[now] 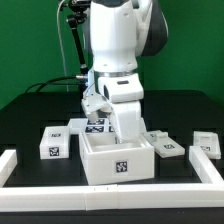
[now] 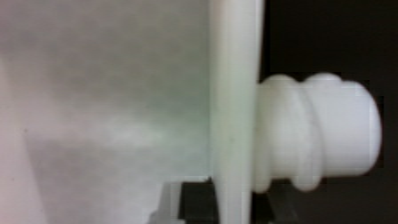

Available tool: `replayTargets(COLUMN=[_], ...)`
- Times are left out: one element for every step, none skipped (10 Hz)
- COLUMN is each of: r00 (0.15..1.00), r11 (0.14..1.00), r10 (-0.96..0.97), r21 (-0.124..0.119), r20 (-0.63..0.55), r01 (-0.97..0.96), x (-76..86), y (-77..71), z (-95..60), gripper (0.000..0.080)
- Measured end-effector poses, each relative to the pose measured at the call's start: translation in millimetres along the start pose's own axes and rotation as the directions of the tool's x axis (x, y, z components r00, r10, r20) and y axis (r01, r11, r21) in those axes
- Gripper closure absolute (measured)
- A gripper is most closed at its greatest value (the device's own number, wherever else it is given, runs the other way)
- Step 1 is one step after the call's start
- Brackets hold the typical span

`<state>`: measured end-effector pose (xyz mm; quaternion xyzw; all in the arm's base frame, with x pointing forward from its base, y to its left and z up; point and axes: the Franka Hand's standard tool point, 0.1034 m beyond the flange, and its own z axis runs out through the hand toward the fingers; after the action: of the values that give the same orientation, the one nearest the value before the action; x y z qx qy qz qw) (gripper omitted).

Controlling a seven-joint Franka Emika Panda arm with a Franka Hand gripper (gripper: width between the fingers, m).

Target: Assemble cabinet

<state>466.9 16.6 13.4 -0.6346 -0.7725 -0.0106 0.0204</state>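
Observation:
The cabinet (image 1: 118, 160), a hollow white box with a tag on its near face, stands open-topped in the middle of the black table. My white hand reaches down to its far wall under the arm. My gripper (image 1: 113, 108) is down at this wall. In the wrist view the wall runs down the middle of the frame, seen edge-on, with a ridged white knob (image 2: 311, 125) sticking out of one side. One dark finger (image 2: 196, 205) presses against the wall's face, and my gripper (image 2: 224, 206) appears shut on the wall's edge. The other finger is hard to make out.
Small white tagged parts lie on the exterior view's left (image 1: 55, 143) and on its right (image 1: 163, 146), (image 1: 205, 145). The marker board (image 1: 97, 126) lies behind the cabinet. White border rails run along the front (image 1: 110, 197) and the left (image 1: 8, 165).

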Motion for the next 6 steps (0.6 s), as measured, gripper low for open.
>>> replayTargets(r00=[0.999,0.998,0.995,0.990,0.987,0.984], r11=[0.999,0.998,0.994,0.990,0.986,0.983], r10=[0.032,0.060,0.102,0.140,0.160,0.179], r21=[-0.012,-0.022,-0.027,-0.032,-0.035,-0.035], r20=[-0.004,-0.006,-0.009,-0.011,-0.014,-0.016], r01=[-0.032,-0.060,-0.103,-0.140,-0.161,-0.179], x=[6.7,14.9,26.6,40.2,51.4,60.0], y=[12.3,22.4,28.5,34.7,39.1,42.4], z=[0.0,-0.2,-0.1,-0.3,0.1,1.3], gripper=[0.0764,0.0764,0.0764,0.0764,0.0764,0.0764])
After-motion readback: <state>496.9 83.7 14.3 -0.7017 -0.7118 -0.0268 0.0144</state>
